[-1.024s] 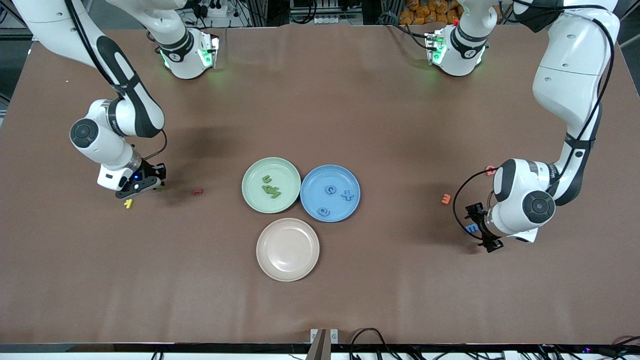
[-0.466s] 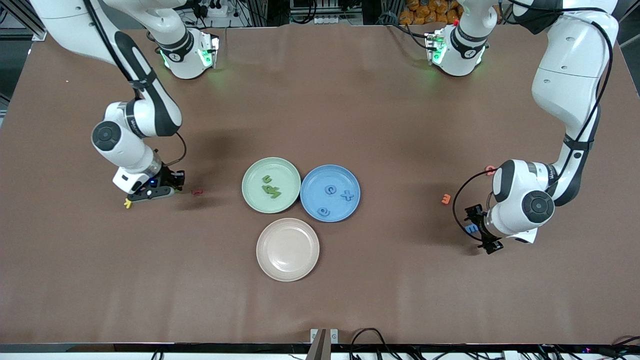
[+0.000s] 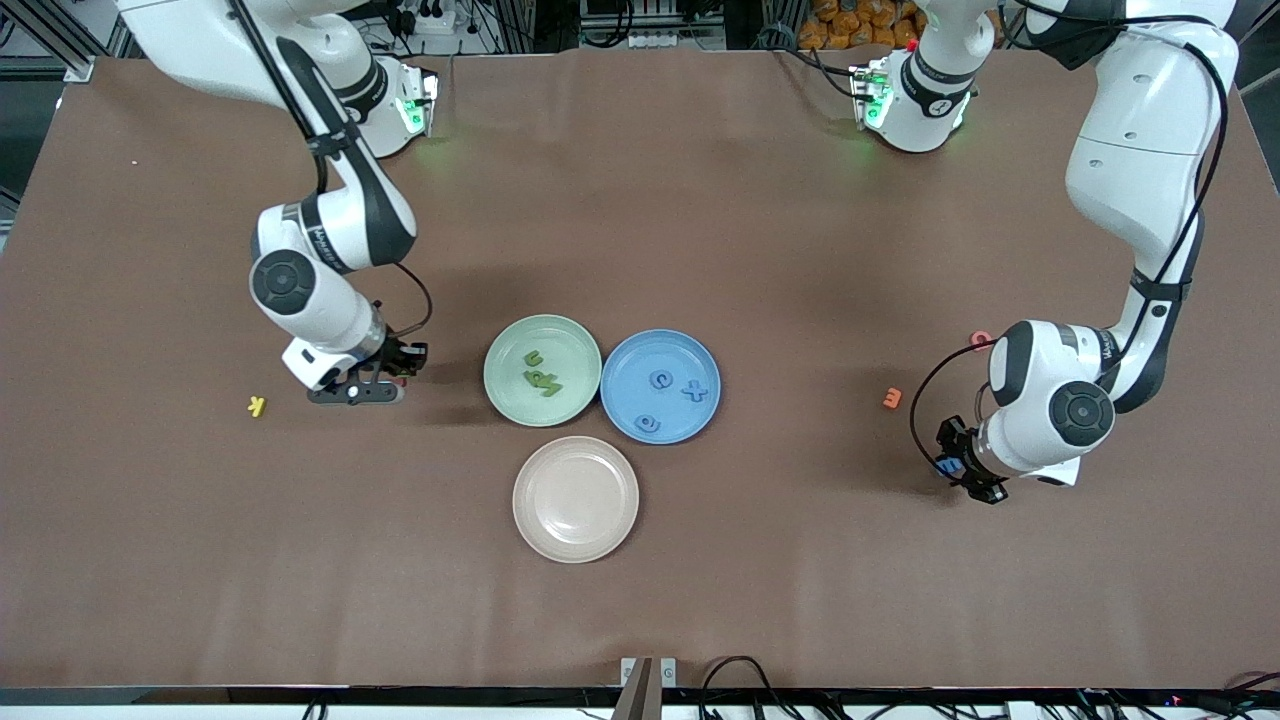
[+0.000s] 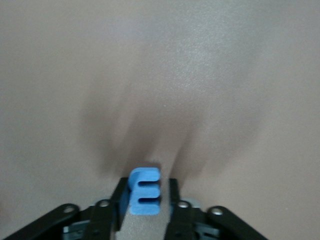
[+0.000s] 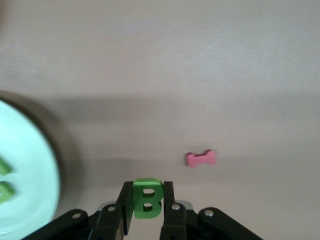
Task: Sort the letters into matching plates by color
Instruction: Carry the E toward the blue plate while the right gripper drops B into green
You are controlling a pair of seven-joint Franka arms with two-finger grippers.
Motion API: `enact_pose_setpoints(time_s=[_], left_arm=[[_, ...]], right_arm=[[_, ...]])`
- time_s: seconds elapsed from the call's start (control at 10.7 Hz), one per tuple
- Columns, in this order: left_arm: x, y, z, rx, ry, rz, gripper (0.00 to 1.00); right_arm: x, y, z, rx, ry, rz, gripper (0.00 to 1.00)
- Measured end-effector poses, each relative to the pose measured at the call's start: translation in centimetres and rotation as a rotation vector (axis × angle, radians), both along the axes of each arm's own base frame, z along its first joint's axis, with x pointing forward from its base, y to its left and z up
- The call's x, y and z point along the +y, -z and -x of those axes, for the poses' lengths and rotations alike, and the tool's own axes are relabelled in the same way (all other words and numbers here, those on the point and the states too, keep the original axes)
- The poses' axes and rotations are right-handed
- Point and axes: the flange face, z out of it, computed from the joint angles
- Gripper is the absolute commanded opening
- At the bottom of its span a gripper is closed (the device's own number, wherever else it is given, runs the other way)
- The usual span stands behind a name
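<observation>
Three greens lie in my green plate (image 3: 543,370), three blues in the blue plate (image 3: 660,386). My right gripper (image 5: 145,210) has jaws clamped on a green B (image 5: 146,198) over the bench (image 3: 640,250) beside the green plate; my left gripper (image 4: 145,210) has jaws closing on a blue E (image 4: 144,191) at its own end.

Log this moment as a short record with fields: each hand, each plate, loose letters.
right hand: shut on green letter B, over the table beside the green plate
left hand: closing on blue letter E, over the table at the left arm's end
green plate: three green letters
blue plate: three blue letters
beige plate: no letters
loose letters: yellow letter, orange letter, pink letter
</observation>
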Motion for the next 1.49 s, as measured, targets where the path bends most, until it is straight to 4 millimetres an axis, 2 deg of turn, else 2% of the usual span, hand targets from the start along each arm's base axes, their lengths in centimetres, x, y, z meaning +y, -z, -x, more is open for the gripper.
enact_pose_setpoints(time_s=[0.28,0.65,0.74,0.84,0.93,1.21,1.49], left_arm=[[0.1,-0.1,-0.2,-0.019,-0.123,0.005,0.00],[0.1,-0.4,-0.5,-0.043,-0.125,0.008,0.00],[-0.4,-0.5,-0.5,-0.047,-0.112,0.006,0.00],[-1.2,-0.5,-0.5,-0.050,-0.094,0.004,0.00],[-2.3,-0.6,-0.4,-0.051,-0.073,0.002,0.00],[-5.8,-0.8,-0.1,-0.058,-0.011,0.000,0.00],[-9.0,-1.4,0.1,-0.072,0.075,-0.004,0.00]], right_arm=[[6.7,-0.9,1.2,-0.011,0.063,0.006,0.21],[14.1,0.4,2.5,-0.016,0.106,0.010,0.23],[15.5,0.8,2.4,-0.019,0.117,0.009,0.32],[16.7,1.1,2.4,-0.022,0.119,0.007,0.75],[17.6,1.4,2.3,-0.024,0.119,0.005,1.00],[17.7,1.6,2.0,-0.017,0.124,0.013,1.00],[16.1,1.0,0.8,-0.003,0.080,0.025,1.00]])
